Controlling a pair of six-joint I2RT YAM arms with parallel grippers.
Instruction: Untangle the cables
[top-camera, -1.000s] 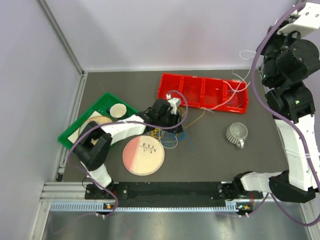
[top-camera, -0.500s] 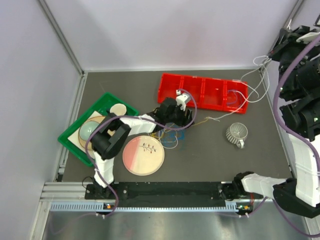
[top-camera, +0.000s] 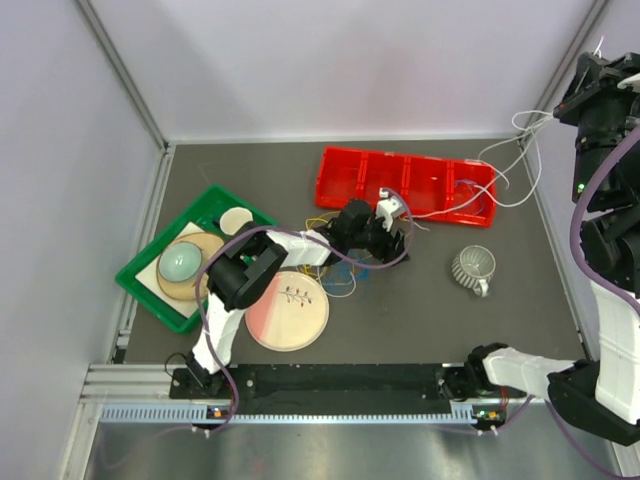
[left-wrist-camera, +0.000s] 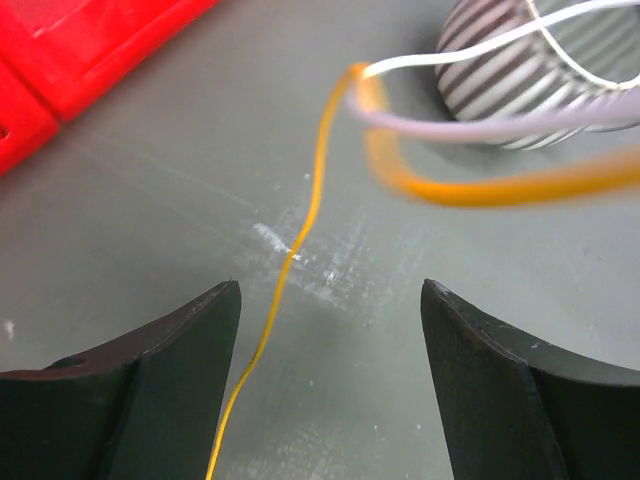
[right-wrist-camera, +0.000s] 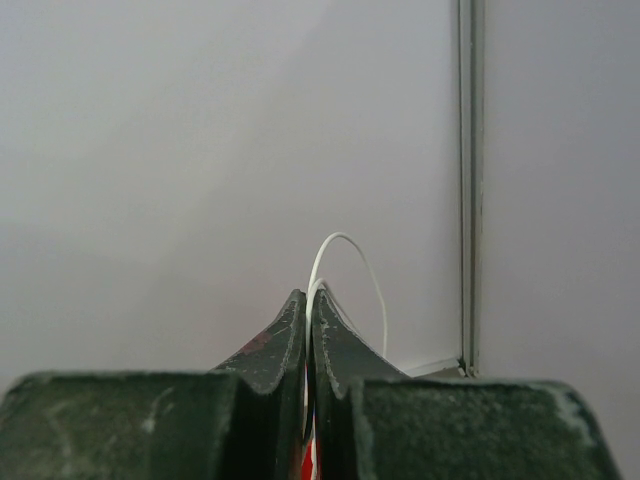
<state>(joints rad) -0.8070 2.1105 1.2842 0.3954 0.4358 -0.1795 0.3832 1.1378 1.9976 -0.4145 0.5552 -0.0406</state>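
Starting at the left, we see one green tray (top-camera: 148, 300) and one pink plate (top-camera: 287, 312) just beside it, neither part of the job. Next comes the knot of cables (top-camera: 335, 272), lying on the counter (top-camera: 430, 320) between the plate and the left arm. We make out three colours there, yellow, bluish and white, but we cannot count the strands in the snarl. The left hand (left-wrist-camera: 330, 300) hangs low over the counter with its fingers spread wide and released. The yellow cable (left-wrist-camera: 291, 258) runs loose along the counter between them, touching neither. Further right sit one red tray (top-camera: 400, 156) and one striped cup (top-camera: 473, 266). The white cable (right-wrist-camera: 340, 235) loops across the red tray's right end and rises off the counter to the far right corner. Up there the right hand (right-wrist-camera: 308, 297) is clenched on it, a small loop of wire poking out past the fingertips. We judge these wires to be very light, limp and rather slick, so they should trail and tend to slide at the crossings instead of snagging. A hard pull would likely only tighten the knot. We would take hold on a bare single run just outside the snarl, pinching squarely across one strand, and draw it out gently while the other hand keeps the white one raised.
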